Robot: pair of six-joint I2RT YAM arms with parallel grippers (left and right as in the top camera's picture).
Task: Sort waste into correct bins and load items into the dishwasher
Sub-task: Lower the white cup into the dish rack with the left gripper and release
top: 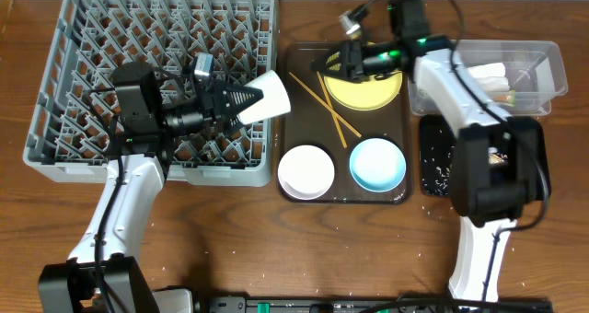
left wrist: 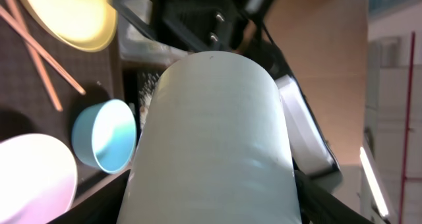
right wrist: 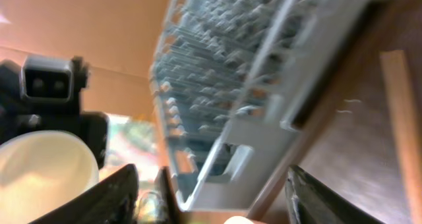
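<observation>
My left gripper (top: 248, 98) is shut on the small white cup (top: 269, 96), holding it on its side above the right edge of the grey dish rack (top: 92, 74). The cup (left wrist: 214, 138) fills the left wrist view between the dark fingers. My right gripper (top: 329, 64) stands open over the left rim of the yellow plate (top: 373, 87), with nothing between its fingers (right wrist: 112, 197). Chopsticks (top: 322, 101), a white bowl (top: 306, 170) and a light-blue bowl (top: 377, 163) lie on the brown tray (top: 294, 120). The rack (right wrist: 244, 85) shows in the right wrist view.
At the right stands a clear tub (top: 543, 74) holding a white napkin (top: 488, 72). In front of it lies a black tray (top: 433, 156) with whitish scraps, partly hidden by the right arm. A few crumbs dot the table's front.
</observation>
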